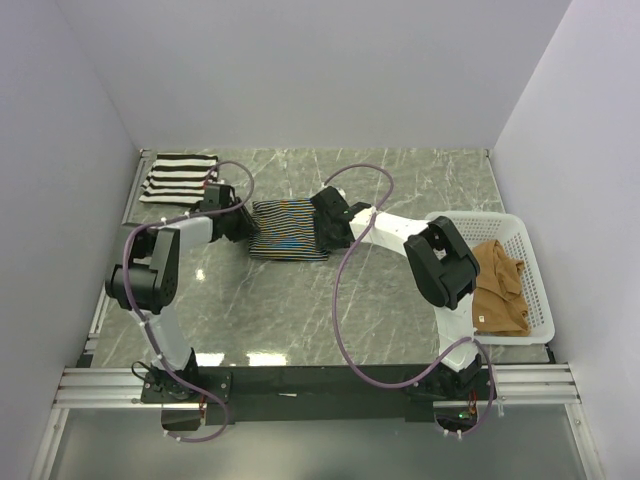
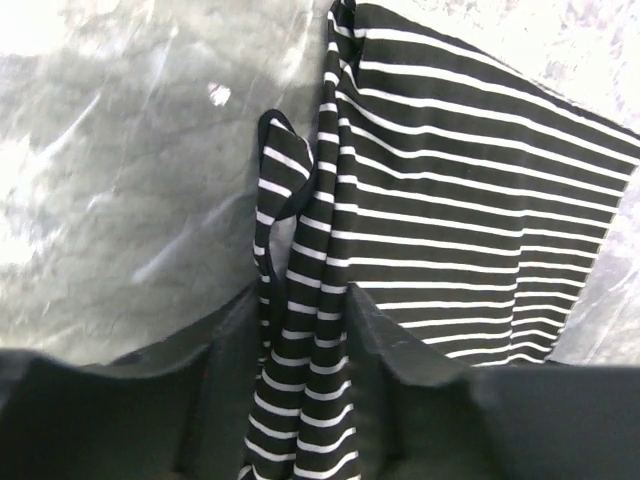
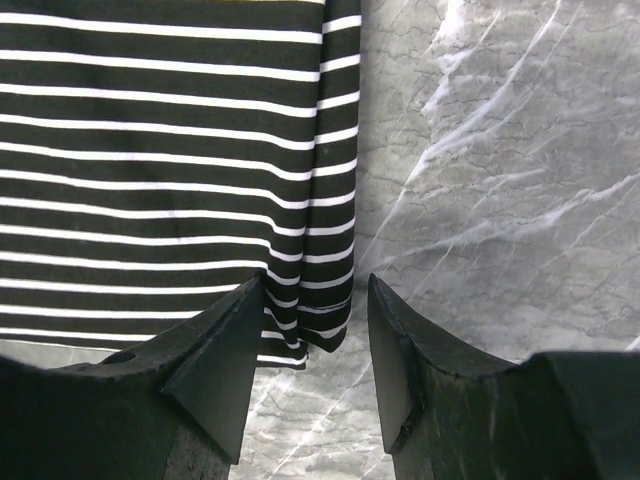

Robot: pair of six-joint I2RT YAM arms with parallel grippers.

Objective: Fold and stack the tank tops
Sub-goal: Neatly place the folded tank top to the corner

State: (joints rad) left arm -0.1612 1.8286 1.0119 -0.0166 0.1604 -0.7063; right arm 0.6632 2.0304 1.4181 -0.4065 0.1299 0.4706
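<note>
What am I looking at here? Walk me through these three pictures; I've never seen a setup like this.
Two robot arms are bolted to the near edge of a marble table. The overhead picture looks down from behind them; the other two come from cameras on each wrist, with the dark fingers at the bottom.

The thin-striped tank top lies mid-table between both arms. The left gripper has its fingers on either side of a bunched strap; whether it pinches yet, I can't tell. The right gripper is partly closed at the top's edge. A wide-striped tank top lies folded at the far left. A tan tank top sits in the white basket.
</note>
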